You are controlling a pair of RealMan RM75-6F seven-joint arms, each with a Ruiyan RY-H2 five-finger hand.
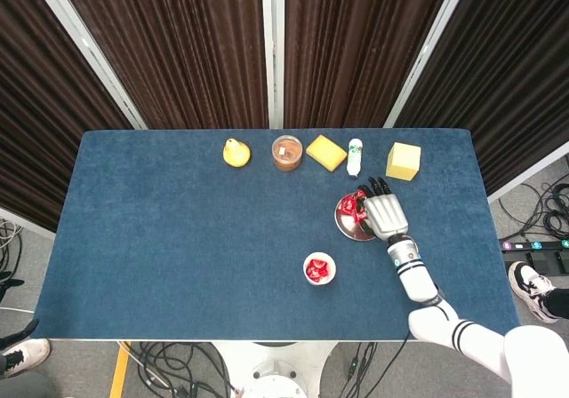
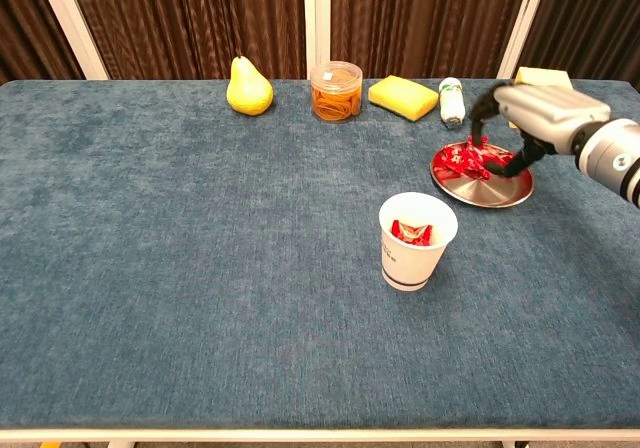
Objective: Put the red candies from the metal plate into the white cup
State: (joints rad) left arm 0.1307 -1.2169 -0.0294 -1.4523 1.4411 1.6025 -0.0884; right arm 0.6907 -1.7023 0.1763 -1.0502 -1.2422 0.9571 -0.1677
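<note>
Right hand (image 2: 525, 118) palm-down over metal plate (image 2: 505, 194), fingers clasping red candies (image 2: 470, 158).

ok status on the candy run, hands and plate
Right hand over the metal plate, fingers down among the red candies; grasp unclear. Left hand only partly in view. White cup already has candies inside. Path from plate to cup is open.

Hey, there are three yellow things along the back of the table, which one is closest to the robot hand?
The yellow block at the right end, just behind the right robot hand; the sponge and pear sit further left.
</note>
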